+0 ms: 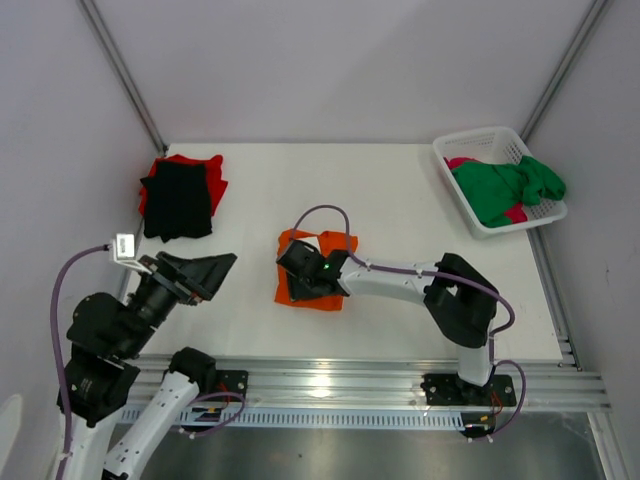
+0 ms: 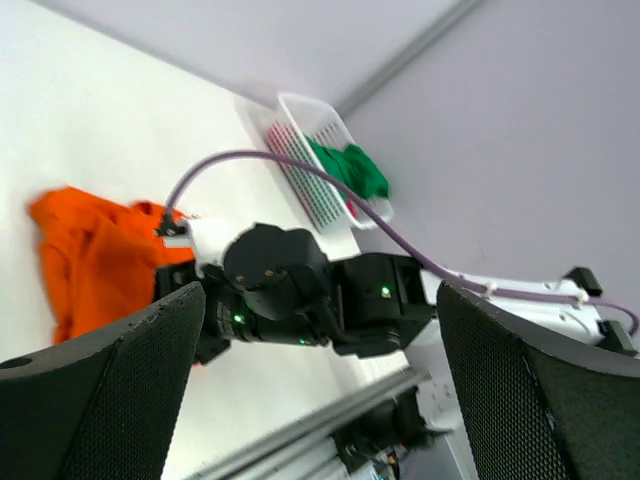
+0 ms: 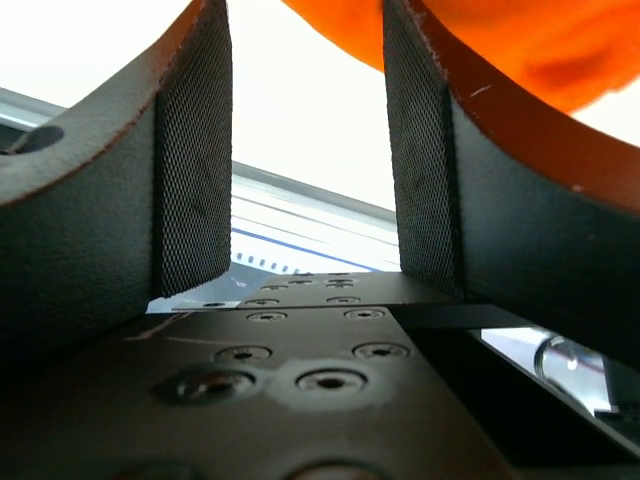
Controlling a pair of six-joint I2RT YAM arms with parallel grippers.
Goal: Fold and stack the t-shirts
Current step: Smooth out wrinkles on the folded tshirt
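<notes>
My right hand [image 1: 295,268] is low over the roughly folded orange t-shirt [image 1: 300,296], which lies in the middle of the counter [image 1: 400,200], nearer the near edge than the far one. Its fingers stand apart with nothing between the pads [image 3: 195,160]; the orange cloth shows just past the fingertips.

My left hand [image 1: 208,275] is spread wide and holds nothing, hanging above bare counter to the left of the orange shirt and apart from it.

The folded black t-shirt [image 1: 178,205] lies on the red t-shirt [image 1: 195,163] at the far left corner, close to the left edge. The white basket [image 1: 478,135] sits at the far right corner against the right edge, with the green t-shirt [image 1: 510,185] spilling over its rim and the pink t-shirt [image 1: 460,162] beneath. Open counter lies between these three spots.
</notes>
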